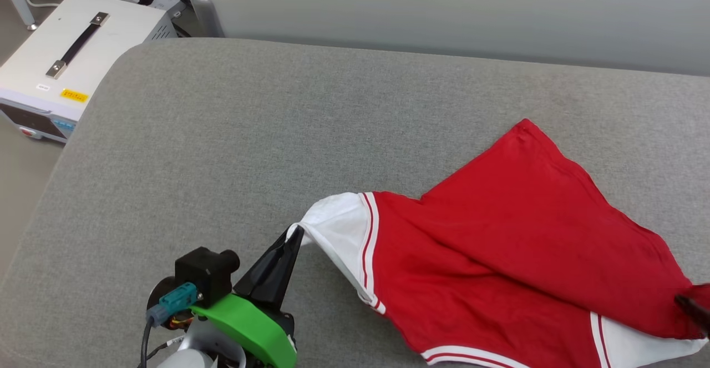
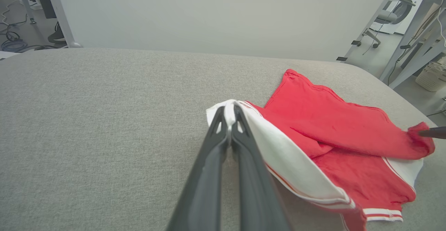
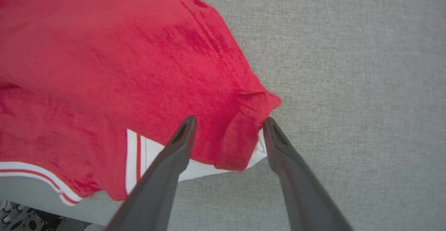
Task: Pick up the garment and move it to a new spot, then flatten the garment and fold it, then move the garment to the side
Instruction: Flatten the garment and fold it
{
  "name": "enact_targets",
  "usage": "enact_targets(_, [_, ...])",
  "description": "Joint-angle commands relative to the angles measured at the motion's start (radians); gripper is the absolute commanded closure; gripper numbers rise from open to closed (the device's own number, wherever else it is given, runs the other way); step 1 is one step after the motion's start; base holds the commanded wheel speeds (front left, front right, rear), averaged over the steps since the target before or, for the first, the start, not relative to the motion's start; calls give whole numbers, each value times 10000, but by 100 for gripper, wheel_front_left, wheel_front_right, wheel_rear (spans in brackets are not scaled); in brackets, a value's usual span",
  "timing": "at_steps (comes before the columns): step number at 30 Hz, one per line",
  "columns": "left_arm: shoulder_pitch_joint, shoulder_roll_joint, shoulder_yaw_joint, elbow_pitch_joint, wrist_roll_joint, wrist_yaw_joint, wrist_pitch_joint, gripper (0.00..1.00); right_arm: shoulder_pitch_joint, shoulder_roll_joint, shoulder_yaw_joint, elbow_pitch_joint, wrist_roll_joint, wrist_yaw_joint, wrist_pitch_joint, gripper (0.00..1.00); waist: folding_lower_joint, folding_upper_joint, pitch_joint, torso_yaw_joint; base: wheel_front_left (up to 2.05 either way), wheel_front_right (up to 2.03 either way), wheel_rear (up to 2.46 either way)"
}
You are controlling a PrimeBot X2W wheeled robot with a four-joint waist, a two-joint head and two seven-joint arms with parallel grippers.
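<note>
The garment [image 1: 499, 257] lay on the right half of the grey fabric-covered table [image 1: 222, 135] in the head view, crumpled rather than flat, with a broad red flap folded diagonally over the lower red layer and its far corner pointing toward the pale wall [image 1: 444, 7]. The left gripper [image 1: 297, 233] reached in from the lower left, its 2 dark fingers pressed together on the tip of a white sleeve, which was drawn out into a point toward the table's middle; the left wrist view showed the white cloth caught between the fingertips [image 2: 223, 114] and raised a little off the surface. Red-and-white striped trim ran along the seam where that sleeve met the red body. At the garment's opposite end, near the right edge of the head view, the right gripper [image 3: 230, 121] stood with its fingers spread wide apart, a bunched red corner of the cloth lying loosely between them without being pinched, and a second white, red-striped sleeve showing beneath that corner. Whether either finger touched the fabric could not be told. Beyond the table's left corner sat a white box [image 1: 66, 51] with a black handle on its top.
</note>
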Motion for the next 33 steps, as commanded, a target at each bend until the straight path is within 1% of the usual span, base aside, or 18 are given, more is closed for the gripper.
enact_targets(1, [72,34,5,-92,-3,63,-57,100,-327,-125,27,-283,80,-6,130,0,1,0,103,65,0,0,0])
enact_targets(7, [-117,14,-88,-388,165,76,-18,100,-1417,-497,295,-1418,357,-6,922,0,1,0,562,358,0,0,0])
enact_targets(10, [-289,-31,-145,-523,268,51,0,100,-2211,-547,589,-1672,362,-6,1250,0,1,0,909,606,0,0,0])
enact_targets(13, [-484,-119,-209,-625,365,17,3,100,-3113,-759,1038,-1613,125,-6,1467,0,1,0,1319,945,0,0,0])
enact_targets(15, [-599,-188,-259,-682,416,-22,-6,100,-3669,-755,1285,-1402,8,-6,1596,0,1,0,1575,1180,0,0,0])
enact_targets(17, [-715,-267,-317,-735,465,-73,-25,100,-4186,-928,1569,-1079,-163,-6,1729,0,1,0,1829,1431,0,0,0])
enact_targets(19, [-883,-399,-417,-765,547,-155,-67,100,-4973,-1187,1973,-422,-349,-6,1836,0,1,0,2226,1814,0,0,0])
enact_targets(21, [-980,-493,-484,-746,594,-203,-102,100,-5405,-1295,2211,2,-465,-6,1924,0,1,0,2435,2041,0,0,0])
enact_targets(27, [-1185,-751,-631,-664,659,-329,-235,100,-6389,-1599,2765,1135,-673,-6,2008,0,1,0,2944,2580,0,0,0])
enact_targets(33, [-1377,-1002,-790,-527,701,-467,-339,100,-6910,-1885,3210,2018,-855,-6,1954,0,1,0,3256,2950,0,0,0])
